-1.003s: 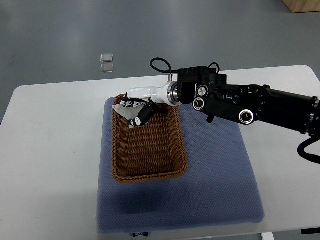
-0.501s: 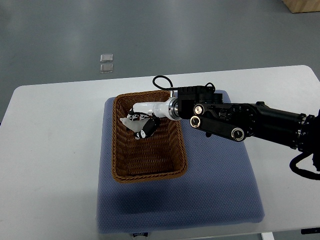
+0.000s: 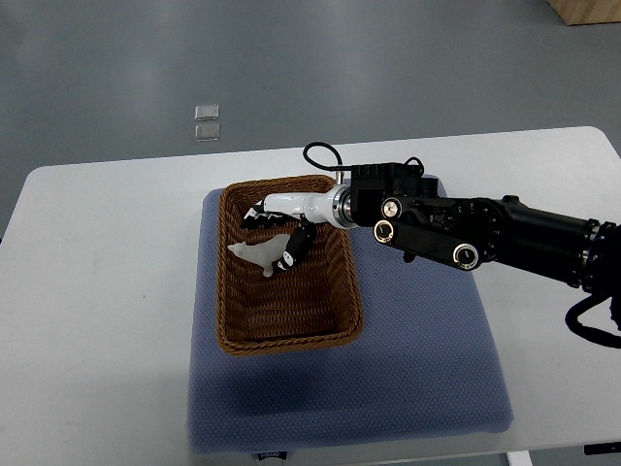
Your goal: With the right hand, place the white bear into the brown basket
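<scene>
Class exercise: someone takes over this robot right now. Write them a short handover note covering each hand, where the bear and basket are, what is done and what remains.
Right hand: over the far end of the brown basket, fingers spread, apparently no longer gripping the bear.
Left hand: not in view.
White bear: lying inside the basket, just below the fingers.
Basket: on the blue mat on the white table.
Done: bear is in the basket.
Left: draw the right arm back clear of the basket.
</scene>
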